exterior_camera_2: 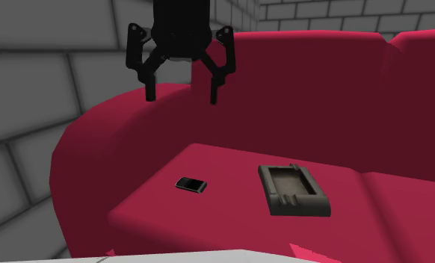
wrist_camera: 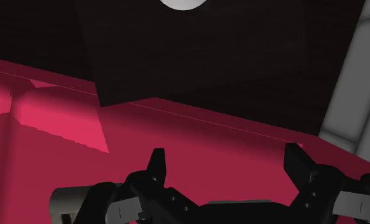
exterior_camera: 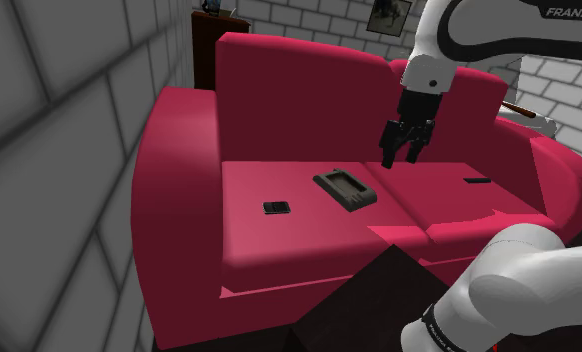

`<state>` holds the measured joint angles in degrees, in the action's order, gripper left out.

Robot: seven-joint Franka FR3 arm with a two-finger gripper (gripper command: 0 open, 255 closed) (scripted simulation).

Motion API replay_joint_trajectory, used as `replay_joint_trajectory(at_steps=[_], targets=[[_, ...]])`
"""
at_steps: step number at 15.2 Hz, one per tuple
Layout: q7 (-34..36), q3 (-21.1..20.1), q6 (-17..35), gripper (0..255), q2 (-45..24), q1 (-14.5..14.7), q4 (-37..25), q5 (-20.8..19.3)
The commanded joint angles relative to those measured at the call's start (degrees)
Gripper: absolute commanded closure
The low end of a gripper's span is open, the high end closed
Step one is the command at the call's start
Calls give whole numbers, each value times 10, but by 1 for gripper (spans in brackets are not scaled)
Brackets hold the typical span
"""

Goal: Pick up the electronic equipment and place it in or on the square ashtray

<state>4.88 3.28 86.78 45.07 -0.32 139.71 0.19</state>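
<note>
The word "FRANKA" is printed in white letters on a dark band of the arm (exterior_camera: 539, 40), seen in the shoulder view; nothing else can be read.

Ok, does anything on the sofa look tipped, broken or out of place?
Nothing stands out. The square ashtray sits flat on the sofa seat, and the small black device lies flat beside it, apart. The open gripper hangs above.

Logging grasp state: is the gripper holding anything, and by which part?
Nothing is held: the gripper hangs open above the sofa, clear of the small black device.
</note>
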Motion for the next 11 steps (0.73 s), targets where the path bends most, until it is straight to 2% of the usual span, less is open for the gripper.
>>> replay_joint_trajectory(at_steps=[1,11], targets=[[0,0,0,0,0,0,0,0],[-218,81,216,0,-136,40,51,-64]])
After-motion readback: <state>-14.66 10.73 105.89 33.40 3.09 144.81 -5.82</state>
